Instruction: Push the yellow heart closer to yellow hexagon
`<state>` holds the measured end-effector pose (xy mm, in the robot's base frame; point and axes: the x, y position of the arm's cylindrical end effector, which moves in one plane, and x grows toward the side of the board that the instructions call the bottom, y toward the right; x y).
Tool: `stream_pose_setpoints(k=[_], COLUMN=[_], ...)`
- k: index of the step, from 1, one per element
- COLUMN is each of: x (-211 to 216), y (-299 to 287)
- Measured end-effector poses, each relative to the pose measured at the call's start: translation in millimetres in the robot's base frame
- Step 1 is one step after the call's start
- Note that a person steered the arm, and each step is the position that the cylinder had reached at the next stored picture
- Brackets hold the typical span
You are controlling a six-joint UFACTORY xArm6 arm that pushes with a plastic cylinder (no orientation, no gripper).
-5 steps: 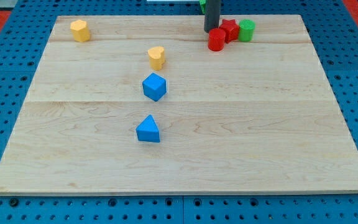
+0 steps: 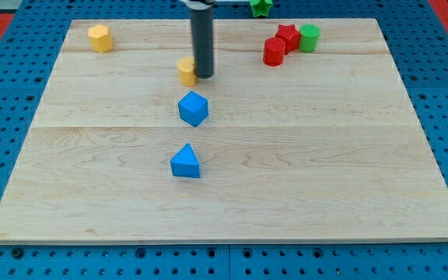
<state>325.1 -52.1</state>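
Rod's tip point(image 2: 204, 76) sits on the board point(image 2: 286, 155), touching the right side of the yellow heart point(image 2: 186, 70); the rod has no jaws, it only presses. Heart is small, pale yellow-orange, partly hidden by the rod, in upper middle of the board. Yellow hexagon point(image 2: 99, 37) stands well apart at top left corner. Blue cube point(image 2: 194, 108) is just below the heart, blue triangle point(image 2: 185, 162) lower.
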Motion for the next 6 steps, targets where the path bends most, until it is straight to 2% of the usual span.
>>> stream_pose_setpoints(k=[3,5,6], x=[-32,-33,-22], y=[-140,-141,-84])
